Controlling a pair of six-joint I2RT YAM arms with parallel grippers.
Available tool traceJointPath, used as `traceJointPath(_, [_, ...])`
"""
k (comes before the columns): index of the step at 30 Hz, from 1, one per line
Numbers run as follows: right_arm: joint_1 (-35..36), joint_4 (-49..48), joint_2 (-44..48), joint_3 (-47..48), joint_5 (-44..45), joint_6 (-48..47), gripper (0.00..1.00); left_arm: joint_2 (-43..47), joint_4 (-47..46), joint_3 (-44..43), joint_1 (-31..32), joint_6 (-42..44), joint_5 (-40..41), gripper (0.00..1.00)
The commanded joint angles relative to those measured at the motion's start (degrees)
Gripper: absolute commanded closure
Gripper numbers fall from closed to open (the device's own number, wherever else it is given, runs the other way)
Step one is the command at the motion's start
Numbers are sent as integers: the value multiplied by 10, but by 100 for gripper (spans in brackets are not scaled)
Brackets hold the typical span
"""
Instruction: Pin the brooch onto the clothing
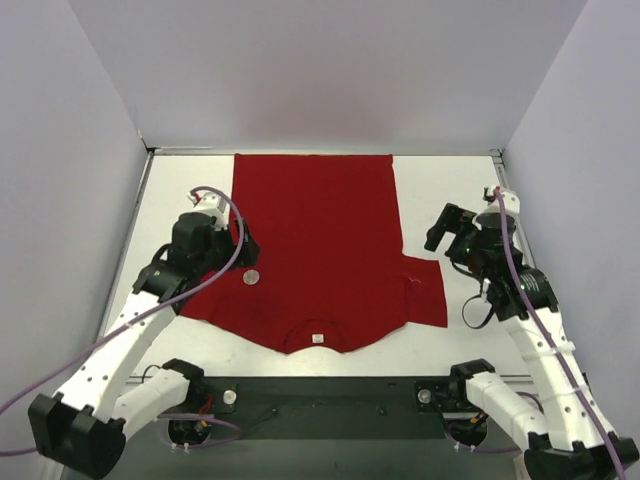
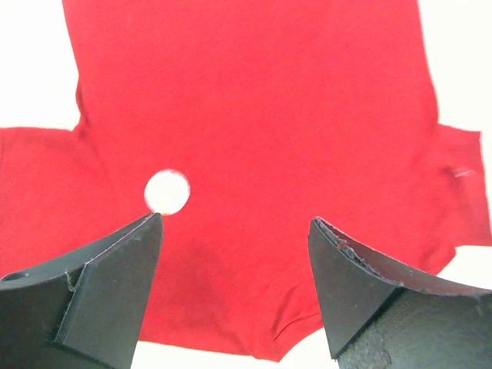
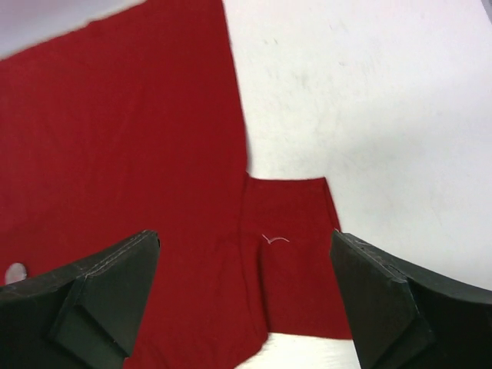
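Observation:
The red T-shirt [image 1: 315,250] lies flat on the white table, its collar with a small white label [image 1: 318,338] toward the arms. A small round pale brooch [image 1: 251,277] rests on the shirt's left chest; it also shows in the left wrist view [image 2: 167,191] and at the edge of the right wrist view [image 3: 14,272]. My left gripper [image 1: 243,250] hovers open and empty high above the shirt, near the brooch. My right gripper [image 1: 440,232] is open and empty, above the table by the shirt's right sleeve [image 3: 288,254].
Grey walls enclose the table [image 1: 450,190] on three sides. A short white thread [image 3: 274,239] lies on the right sleeve. Bare white table surface [image 3: 369,100] stretches right of the shirt.

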State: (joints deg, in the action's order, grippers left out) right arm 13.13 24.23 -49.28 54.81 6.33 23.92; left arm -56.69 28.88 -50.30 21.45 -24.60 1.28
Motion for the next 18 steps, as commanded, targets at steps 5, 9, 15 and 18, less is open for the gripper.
traceJointPath(5, [1, -35, 75, 35, -40, 0, 0, 121, -108, 14, 2, -11, -22, 14])
traceJointPath(9, [1, -51, 115, 30, -36, 2, 0, 162, -131, 35, 2, 1, -21, 14])
traceJointPath(15, [1, -94, 153, -2, -34, 3, 0, 182, -128, 47, 2, 10, -17, 10])
traceJointPath(18, [1, -118, 161, -21, -34, 2, 0, 179, -124, 47, 2, 12, -17, 9])
